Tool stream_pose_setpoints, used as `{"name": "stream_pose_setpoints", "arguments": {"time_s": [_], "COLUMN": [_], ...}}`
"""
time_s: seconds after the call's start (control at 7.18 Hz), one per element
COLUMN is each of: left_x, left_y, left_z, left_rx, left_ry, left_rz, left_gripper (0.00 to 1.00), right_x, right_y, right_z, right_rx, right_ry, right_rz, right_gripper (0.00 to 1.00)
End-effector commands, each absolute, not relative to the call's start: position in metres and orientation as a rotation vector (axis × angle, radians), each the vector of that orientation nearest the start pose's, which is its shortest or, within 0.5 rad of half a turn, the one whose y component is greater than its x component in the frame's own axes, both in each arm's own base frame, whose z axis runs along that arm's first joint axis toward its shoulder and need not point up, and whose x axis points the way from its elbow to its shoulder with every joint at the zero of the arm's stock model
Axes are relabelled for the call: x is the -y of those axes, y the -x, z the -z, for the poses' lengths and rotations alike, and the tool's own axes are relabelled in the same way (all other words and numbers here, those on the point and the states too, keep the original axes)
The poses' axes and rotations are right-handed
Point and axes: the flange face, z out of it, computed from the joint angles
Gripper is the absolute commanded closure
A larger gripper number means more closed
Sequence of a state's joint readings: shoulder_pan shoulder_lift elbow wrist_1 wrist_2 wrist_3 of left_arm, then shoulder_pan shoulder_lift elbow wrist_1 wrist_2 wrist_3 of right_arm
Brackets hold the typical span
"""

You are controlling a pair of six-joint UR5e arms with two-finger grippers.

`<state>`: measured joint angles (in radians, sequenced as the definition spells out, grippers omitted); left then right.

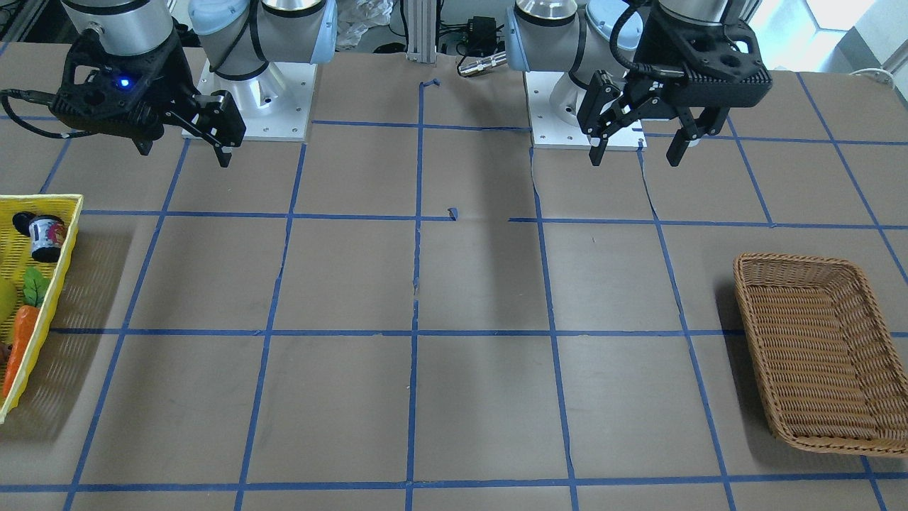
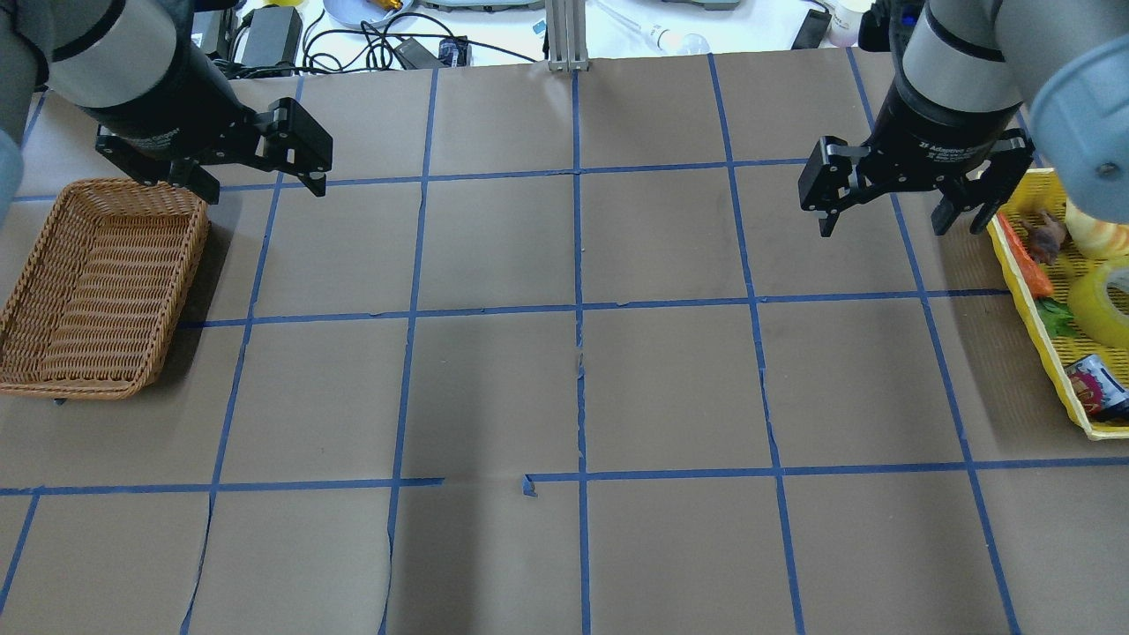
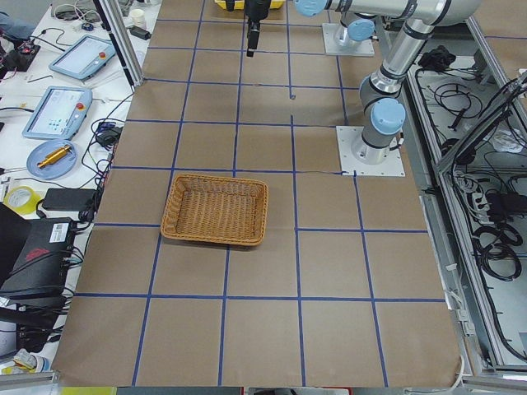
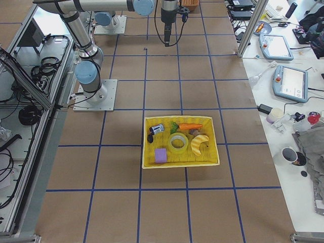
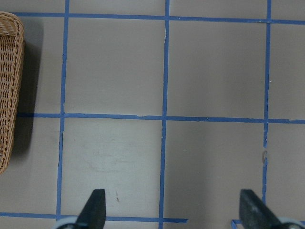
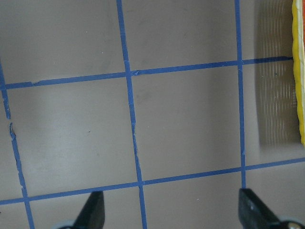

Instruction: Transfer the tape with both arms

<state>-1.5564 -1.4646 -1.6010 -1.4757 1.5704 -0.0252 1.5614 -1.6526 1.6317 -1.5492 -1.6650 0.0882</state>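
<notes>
The tape (image 2: 1113, 304), a translucent yellow roll, lies in the yellow basket (image 2: 1036, 317) at the right edge of the overhead view. It also shows in the exterior right view (image 4: 178, 143), among other items. My right gripper (image 2: 891, 225) hangs open and empty above the table, just left of that basket, apart from the tape. My left gripper (image 2: 263, 187) hangs open and empty by the far corner of the wicker basket (image 2: 190, 265). In the front view the left gripper (image 1: 636, 160) is on the right and the right gripper (image 1: 186, 155) on the left.
The wicker basket (image 1: 752, 333) holds nothing. The yellow basket (image 4: 147, 147) also holds a carrot (image 4: 191, 126), a croissant (image 4: 200, 143), a small can (image 4: 157, 129) and a purple block (image 4: 161, 155). Blue tape lines grid the brown table. Cables and devices lie beyond the far edge.
</notes>
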Motion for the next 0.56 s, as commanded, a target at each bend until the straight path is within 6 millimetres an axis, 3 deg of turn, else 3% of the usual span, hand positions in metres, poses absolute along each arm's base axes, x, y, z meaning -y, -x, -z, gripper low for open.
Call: {"name": "stream_pose_setpoints", "arguments": {"time_s": [0.0, 0.42], "left_x": [0.4630, 0.4630], "left_y": [0.1276, 0.1247], "left_z": [-0.5341, -0.5338], "left_rx": [-3.131, -3.128], "left_ry": [0.060, 0.063], "left_rz": [0.270, 0.267], "left_gripper": [0.00, 0.00], "right_x": [0.4577, 0.4595], "right_y": [-0.1197, -0.1153], "right_z": [-0.4973, -0.4972], "right_rx": [-3.236, -3.248], "right_ry": [-0.209, -0.163], "right_rz": [0.012, 0.014], "right_gripper": [0.00, 0.00]}}
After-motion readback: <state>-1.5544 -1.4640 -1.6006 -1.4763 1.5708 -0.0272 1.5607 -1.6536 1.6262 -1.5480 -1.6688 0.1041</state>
